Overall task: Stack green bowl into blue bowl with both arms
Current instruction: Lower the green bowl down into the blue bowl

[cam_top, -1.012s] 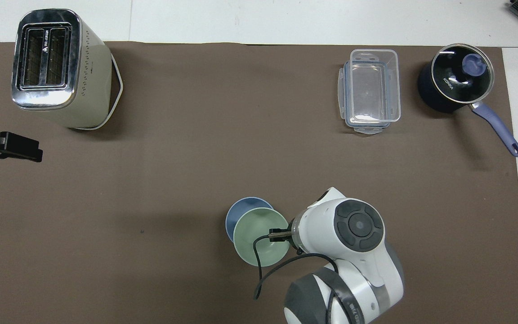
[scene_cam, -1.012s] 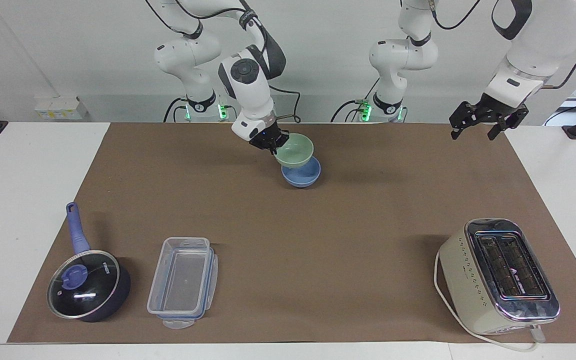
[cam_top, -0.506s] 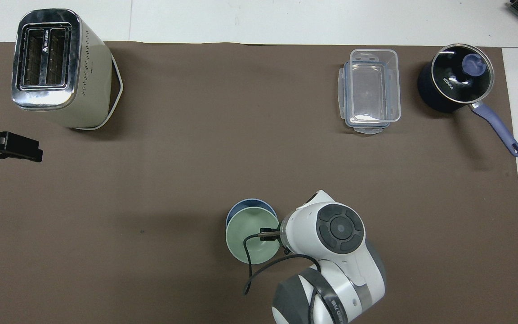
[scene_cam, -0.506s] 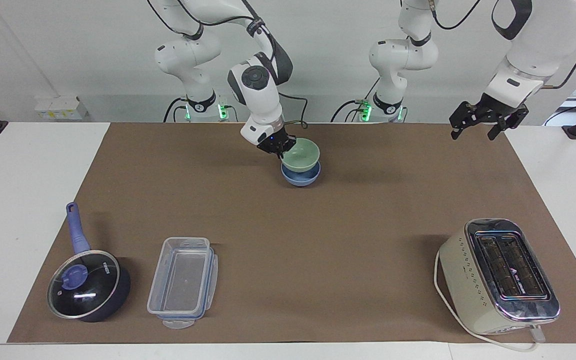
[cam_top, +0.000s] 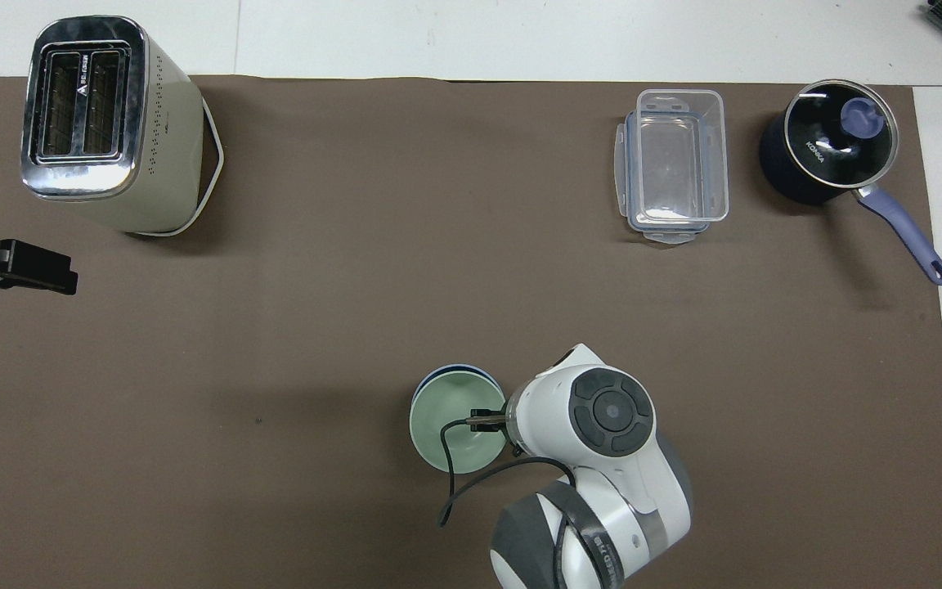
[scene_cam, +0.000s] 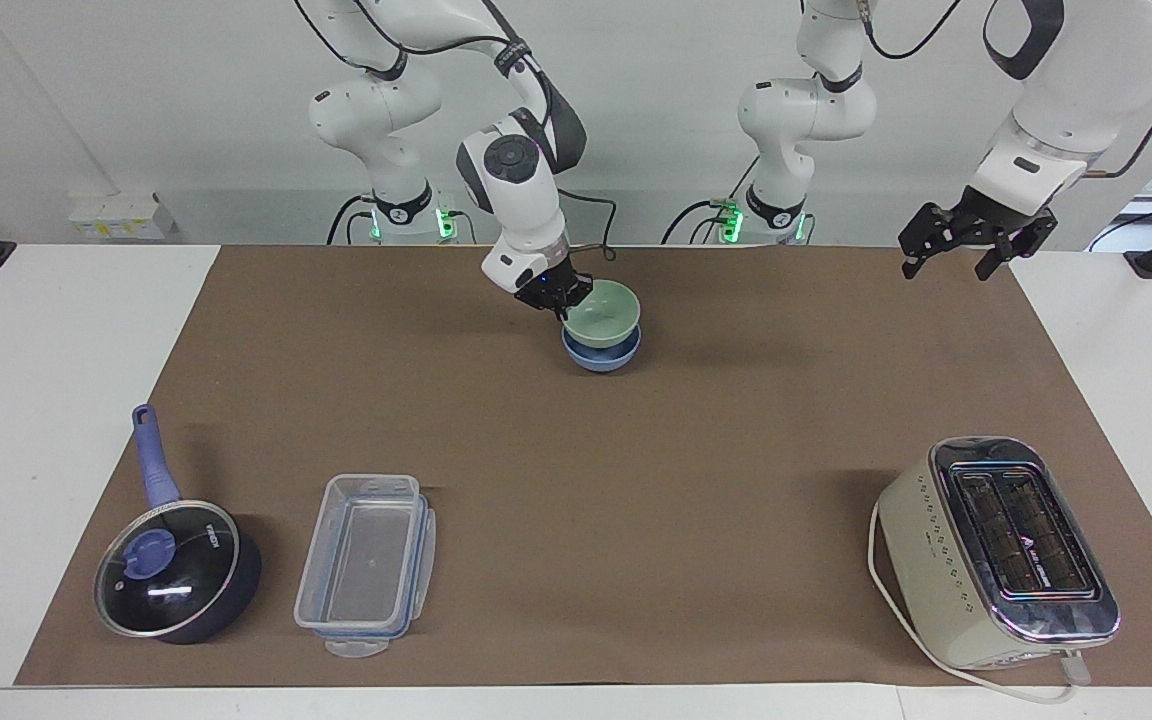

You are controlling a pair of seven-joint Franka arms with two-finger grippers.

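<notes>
1. Green bowl point(scene_cam: 603, 311) comes first: a second ago we carried it tilted and off-centre above the blue bowl point(scene_cam: 602, 355), and now it has dropped and levelled until it sits almost squarely in it

2. From overhead, we see the green bowl point(cam_top: 456, 427) cover nearly all of the blue bowl point(cam_top: 455, 372), of which only a thin crescent shows at the edge farther from the robots

3. Our right gripper point(scene_cam: 554, 291) is clamped on the green bowl's rim, on the side toward the right arm's end of the table, its fingertips pinched tight over the wall

4. We judge the stacking nearly done; what remains is to let go of the rim and lift clear without dragging the bowl out

5. Whether the green bowl rests fully on the blue one or hangs just above its floor, we cannot tell

6. Our left gripper point(scene_cam: 971, 243) waits in the air over the left arm's end of the table, spread wide and holding nothing

7. The green bowl looks small, round and matte, a pale mint, about the blue bowl's size and now close to level

8. Both bowls stand on the brown mat point(scene_cam: 636, 480) near the robots, roughly midway between the two arms
</notes>
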